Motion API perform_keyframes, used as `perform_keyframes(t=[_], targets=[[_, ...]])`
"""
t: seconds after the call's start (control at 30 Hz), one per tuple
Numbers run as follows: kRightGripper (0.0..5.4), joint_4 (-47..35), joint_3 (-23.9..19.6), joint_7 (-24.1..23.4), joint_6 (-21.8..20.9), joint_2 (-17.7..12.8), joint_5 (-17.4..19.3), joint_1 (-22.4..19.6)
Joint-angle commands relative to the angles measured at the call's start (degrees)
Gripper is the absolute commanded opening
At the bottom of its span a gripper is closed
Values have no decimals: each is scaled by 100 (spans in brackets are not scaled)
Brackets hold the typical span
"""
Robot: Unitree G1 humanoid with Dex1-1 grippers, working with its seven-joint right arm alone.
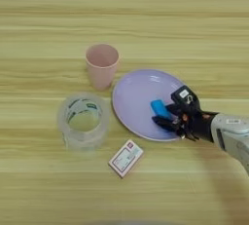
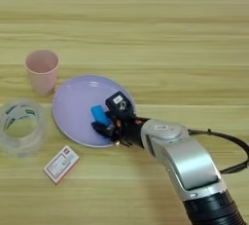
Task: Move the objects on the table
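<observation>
I see my gripper (image 2: 103, 122) clasping the block (image 1: 160, 108) over the plate (image 1: 136, 102), the block's long axis running from upper left to lower right, on the surface (image 1: 124, 14).

A: Table (image 1: 146, 14): light yellowish wood, horizontal plank grain. Plate (image 1: 136, 97): plain lavender. Cup (image 1: 102, 65): pink.

B: Block (image 1: 159, 108): bright blue. Flat box (image 1: 126, 158): white, red edging, print perhaps grey. Tape roll (image 1: 83, 120): clear, faint green marks. Gripper (image 2: 106, 119): black fingers; forearm (image 2: 187, 163) silver.
</observation>
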Motion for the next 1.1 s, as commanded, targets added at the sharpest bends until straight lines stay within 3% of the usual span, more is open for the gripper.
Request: perform_keyframes(t=[0.03,0.17,0.57,0.9,1.1], targets=[[185,-64,-232,-119,-365,38,-28,-284],[141,32,-303,-188,-468,167,-61,-343],[141,52,-765,-377,-507,499,76,-716],[141,267,-1840,-548,-598,156,68,-942],[141,645,-2148,-672,-732,51,6,-1011]])
